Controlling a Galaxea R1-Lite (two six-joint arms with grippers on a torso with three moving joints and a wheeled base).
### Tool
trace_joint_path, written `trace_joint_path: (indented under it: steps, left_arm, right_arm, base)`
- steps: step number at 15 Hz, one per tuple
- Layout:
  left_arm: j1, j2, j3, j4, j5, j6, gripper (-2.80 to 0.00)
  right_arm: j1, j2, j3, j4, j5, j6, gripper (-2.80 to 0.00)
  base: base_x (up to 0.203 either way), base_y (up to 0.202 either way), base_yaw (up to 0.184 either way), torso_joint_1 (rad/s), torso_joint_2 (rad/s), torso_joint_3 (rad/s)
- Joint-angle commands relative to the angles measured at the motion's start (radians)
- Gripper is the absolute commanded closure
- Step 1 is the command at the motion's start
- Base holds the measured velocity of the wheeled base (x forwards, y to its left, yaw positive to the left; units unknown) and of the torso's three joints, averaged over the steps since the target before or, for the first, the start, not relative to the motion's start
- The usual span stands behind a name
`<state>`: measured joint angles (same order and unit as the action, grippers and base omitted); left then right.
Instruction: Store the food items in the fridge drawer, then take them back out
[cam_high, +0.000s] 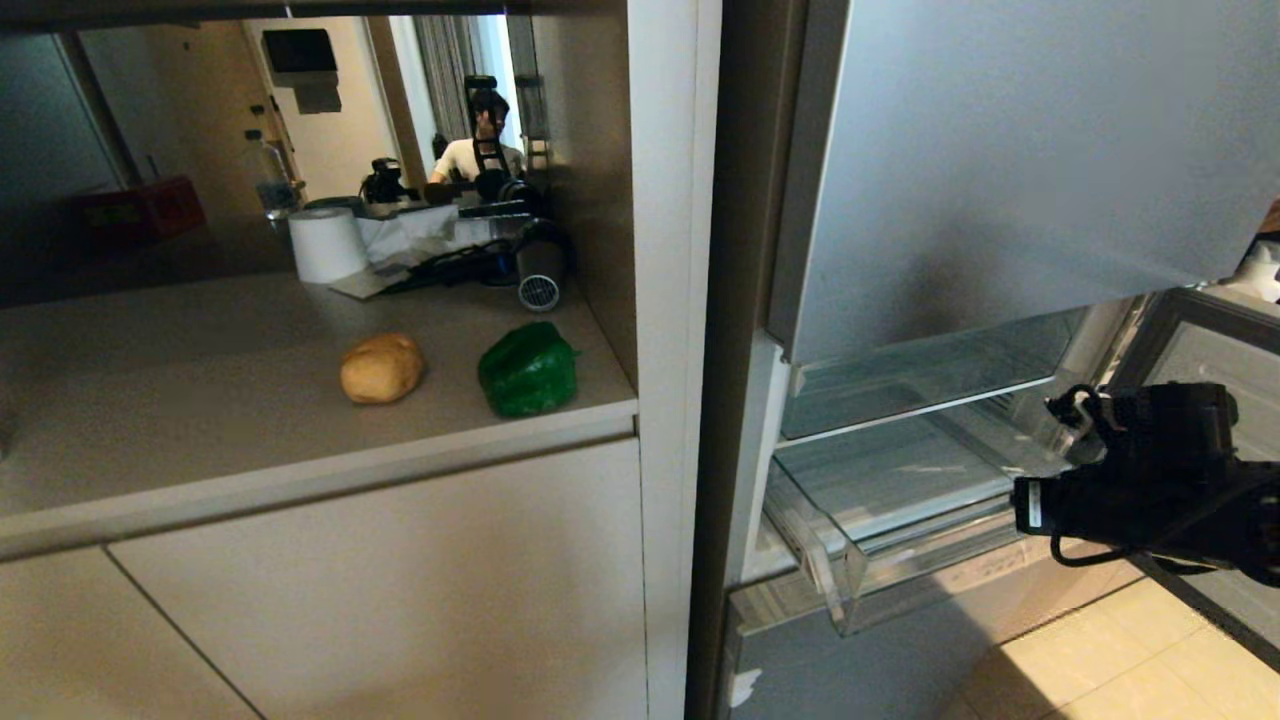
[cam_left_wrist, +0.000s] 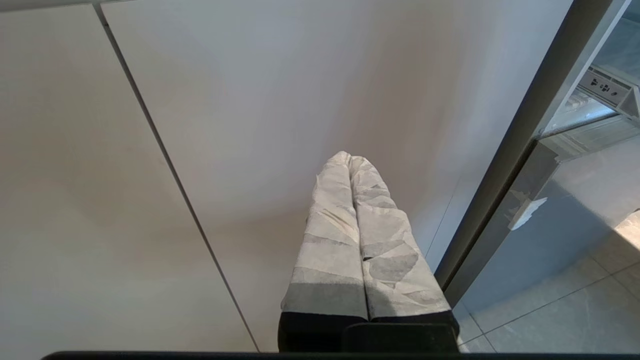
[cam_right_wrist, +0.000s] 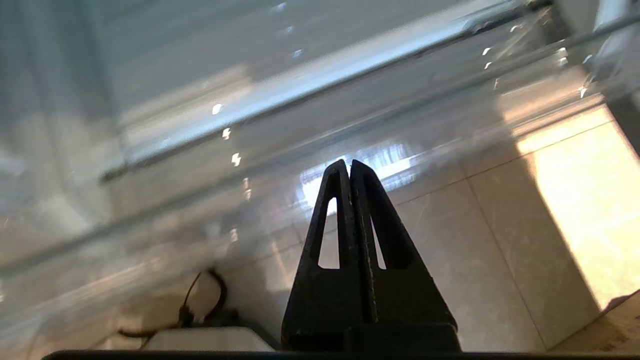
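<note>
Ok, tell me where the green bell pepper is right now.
In the head view the green bell pepper sits on the beige counter to the left of the fridge, near the counter's front right corner, just right of the tan potato-like lump.

Dim kitchen, sunlit floor tiles (glaring), right wrist view motion-blurred

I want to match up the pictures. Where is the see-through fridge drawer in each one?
Head view: clear fridge drawer pulled out, lower right, beside the right end effector.
Left wrist view: a corner at the upper right edge.
Right wrist view: fills the picture.
Shared landmark: the floor tiles.
</note>
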<state>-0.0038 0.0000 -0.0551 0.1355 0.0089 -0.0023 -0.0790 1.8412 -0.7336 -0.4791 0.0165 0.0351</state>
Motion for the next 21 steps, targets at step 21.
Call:
trace_joint_path:
  steps: [21]
  left_arm:
    - [0.000, 0.000, 0.000, 0.001, 0.000, -0.001, 0.00]
  right_arm:
    - [-0.004, 0.179, -0.194, 0.009, -0.002, -0.029, 0.00]
  base:
    - [0.000, 0.000, 0.000, 0.000, 0.00, 0.000]
